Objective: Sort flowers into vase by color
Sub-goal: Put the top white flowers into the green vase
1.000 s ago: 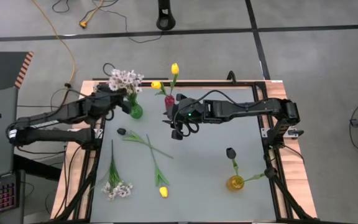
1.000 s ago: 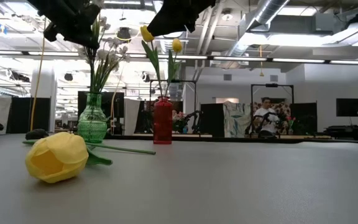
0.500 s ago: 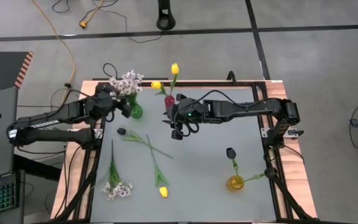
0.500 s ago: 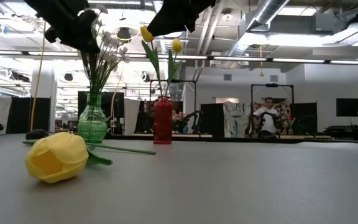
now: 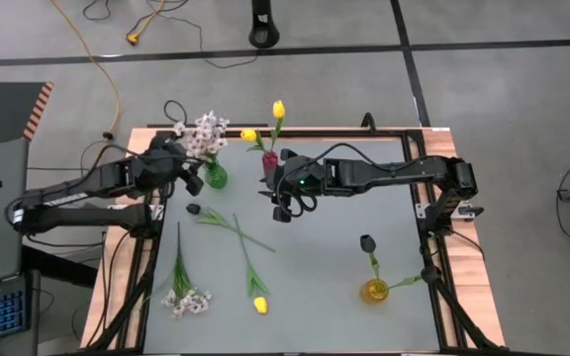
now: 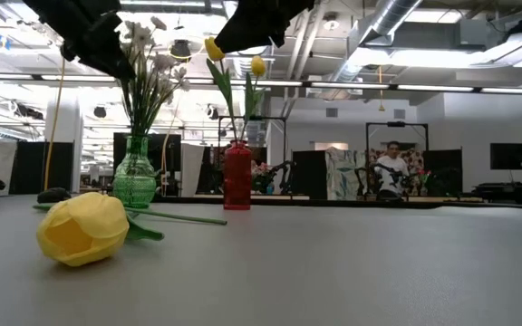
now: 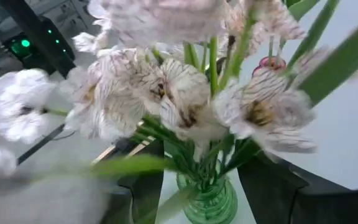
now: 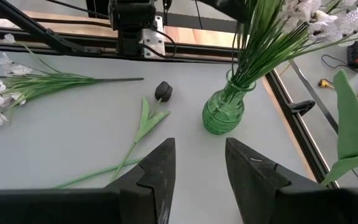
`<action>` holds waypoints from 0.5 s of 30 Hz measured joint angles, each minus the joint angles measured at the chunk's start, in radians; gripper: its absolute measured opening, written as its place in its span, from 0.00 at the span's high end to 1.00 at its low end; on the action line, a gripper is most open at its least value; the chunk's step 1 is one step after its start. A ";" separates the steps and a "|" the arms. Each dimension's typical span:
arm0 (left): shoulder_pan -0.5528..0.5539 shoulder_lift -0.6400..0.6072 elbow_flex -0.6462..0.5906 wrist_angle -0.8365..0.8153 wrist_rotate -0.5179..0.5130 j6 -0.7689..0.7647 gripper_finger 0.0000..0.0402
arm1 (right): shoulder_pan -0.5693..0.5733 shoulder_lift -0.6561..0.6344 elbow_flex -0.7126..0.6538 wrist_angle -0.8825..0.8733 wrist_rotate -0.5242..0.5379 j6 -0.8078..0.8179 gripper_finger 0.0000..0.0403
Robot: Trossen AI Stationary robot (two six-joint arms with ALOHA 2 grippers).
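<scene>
A spray of white blossoms (image 5: 204, 132) stands with its stems in the green vase (image 5: 216, 178) at the far left. My left gripper (image 5: 192, 178) is open just left of that vase, and its fingers (image 7: 146, 186) stand on either side of the stems without touching them. Two yellow tulips (image 5: 278, 109) stand in the red vase (image 5: 269, 161). My right gripper (image 5: 283, 208) hovers open and empty near the red vase. A dark tulip (image 5: 366, 241) stands in the yellow vase (image 5: 374, 290). A dark tulip (image 5: 194, 210), a yellow tulip (image 5: 260, 305) and a white spray (image 5: 186, 300) lie flat on the table.
The loose flowers lie on the left half of the grey table top (image 5: 334, 257); their long stems cross near the middle. The wooden frame (image 5: 295, 130) runs along the far edge behind the vases. In the low view the room beyond shows a person (image 6: 389, 167) far off.
My left gripper has opened and let go of the white spray. The spray stays in the green vase. My right gripper has kept still.
</scene>
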 joint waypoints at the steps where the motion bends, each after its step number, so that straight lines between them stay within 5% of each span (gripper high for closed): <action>1: 0.000 -0.012 0.000 -0.008 0.000 0.000 0.54 | 0.000 0.000 0.000 0.000 0.000 0.000 0.59; 8: 0.000 -0.108 0.000 -0.116 0.042 -0.027 0.54 | 0.000 0.000 0.000 0.000 0.000 0.000 0.59; 15: 0.000 -0.174 0.000 -0.204 0.194 -0.080 0.54 | 0.000 0.006 0.000 0.005 0.000 0.002 0.59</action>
